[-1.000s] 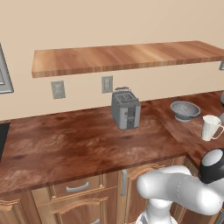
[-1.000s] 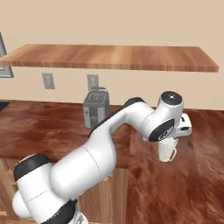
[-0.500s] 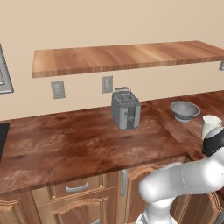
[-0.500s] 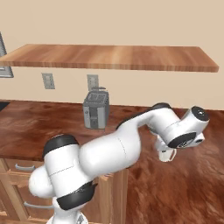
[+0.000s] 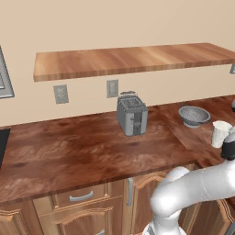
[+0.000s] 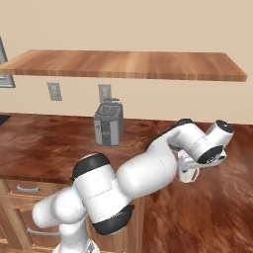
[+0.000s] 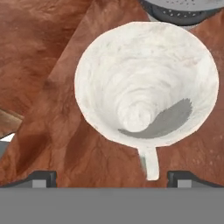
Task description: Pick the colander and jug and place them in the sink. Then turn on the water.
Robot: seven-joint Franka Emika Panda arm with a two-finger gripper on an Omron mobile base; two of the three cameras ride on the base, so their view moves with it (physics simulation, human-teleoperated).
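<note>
white jug [image 7: 146, 83] is seen standing upright on the worktop [image 5: 82, 151], just beside the colander [image 5: 194, 115], with its handle turned toward the gripper [image 7: 111, 178]. the gripper is held wide open above it, with nothing gripped. if the jaws are closed on the tapered wall or across the handle, the jug could be squeezed out, tipped, or pushed against the colander.

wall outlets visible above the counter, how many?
2. Both sit on the wall under the shelf: one outlet left of the toaster, the other outlet just above and behind it. More may lie out of frame.
</note>
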